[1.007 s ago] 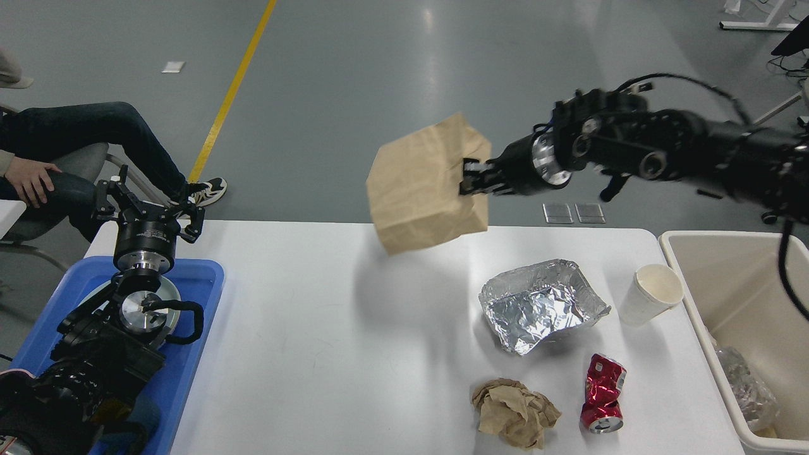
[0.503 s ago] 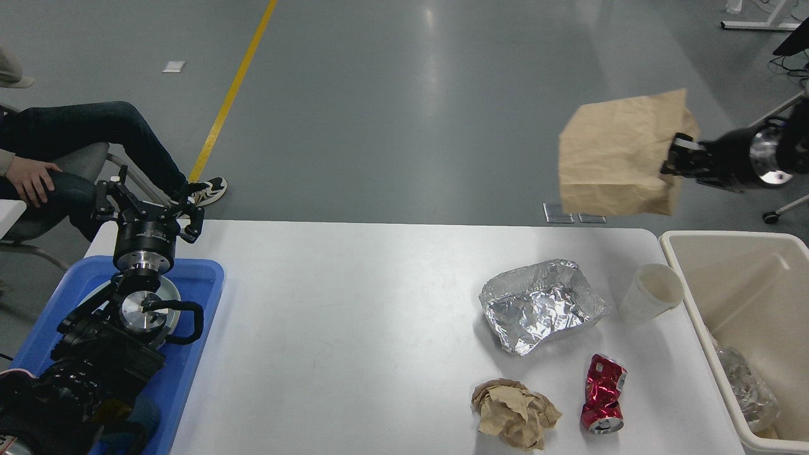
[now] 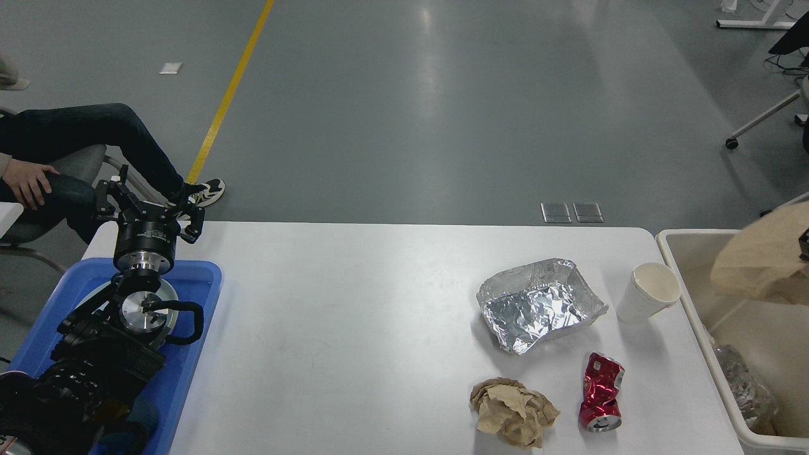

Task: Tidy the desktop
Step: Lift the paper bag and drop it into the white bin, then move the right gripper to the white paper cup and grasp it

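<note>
The white desktop (image 3: 354,328) carries a crumpled foil tray (image 3: 537,303), a white paper cup (image 3: 651,292), a crushed red can (image 3: 600,392) and a crumpled wad of brown paper (image 3: 513,412), all on its right half. A brown paper bag (image 3: 761,262) hangs over the beige bin (image 3: 695,316) at the right edge. Only a dark sliver of my right gripper (image 3: 804,245) shows at the frame edge, against the bag. My left gripper (image 3: 150,203) is open and empty above the far end of the blue tray (image 3: 199,278).
The bin holds crumpled clear plastic at its near end. A seated person's legs (image 3: 95,136) are beyond the table's far left corner. My left arm (image 3: 107,354) covers most of the blue tray.
My right arm swung the paper bag from above the table's far middle, rightwards and down, to over the bin, and has nearly left the view. The left arm has not moved.
</note>
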